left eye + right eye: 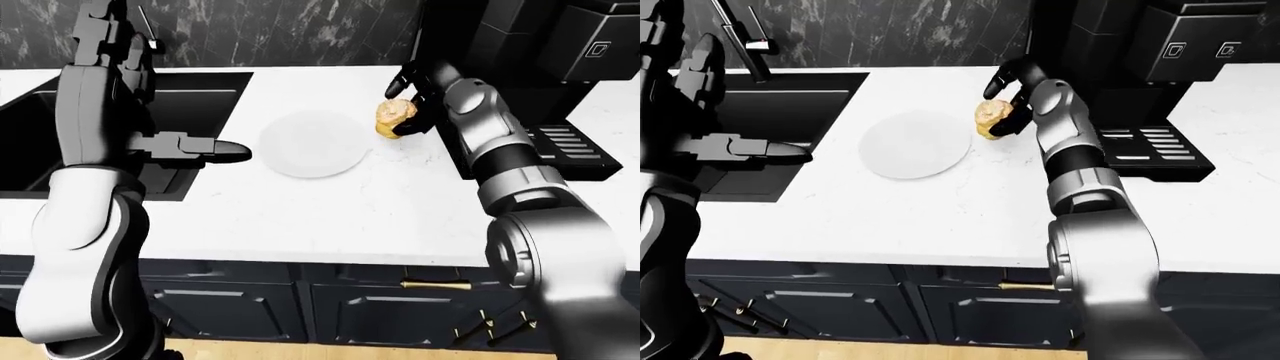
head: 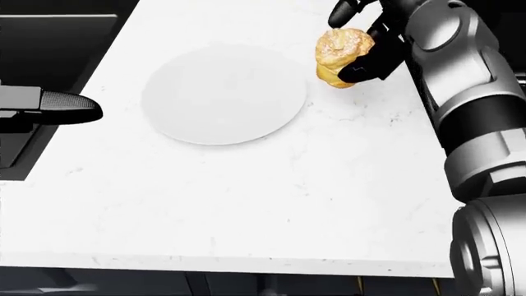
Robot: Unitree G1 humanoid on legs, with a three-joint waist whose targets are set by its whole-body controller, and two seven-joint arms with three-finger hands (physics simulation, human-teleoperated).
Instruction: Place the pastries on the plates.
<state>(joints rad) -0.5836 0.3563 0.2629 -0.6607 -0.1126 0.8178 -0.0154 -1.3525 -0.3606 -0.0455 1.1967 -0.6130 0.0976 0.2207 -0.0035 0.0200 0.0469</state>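
Note:
A golden pastry (image 2: pixel 342 54) is held upright in my right hand (image 2: pixel 360 43), just right of a white round plate (image 2: pixel 222 94) on the white counter. The black fingers close round the pastry from above and from its right side; it looks lifted slightly off the counter. It also shows in the left-eye view (image 1: pixel 395 118). My left hand (image 2: pixel 69 107) hangs at the left edge of the head view, beside the plate, over the sink's edge, holding nothing; its fingers are hard to read. The plate is bare.
A black sink (image 1: pixel 110 127) lies left of the plate, with a faucet (image 1: pixel 740 34) behind it. A black coffee machine (image 1: pixel 1140 82) with a drip tray stands right of the pastry. The counter's near edge (image 2: pixel 230 262) runs along the bottom.

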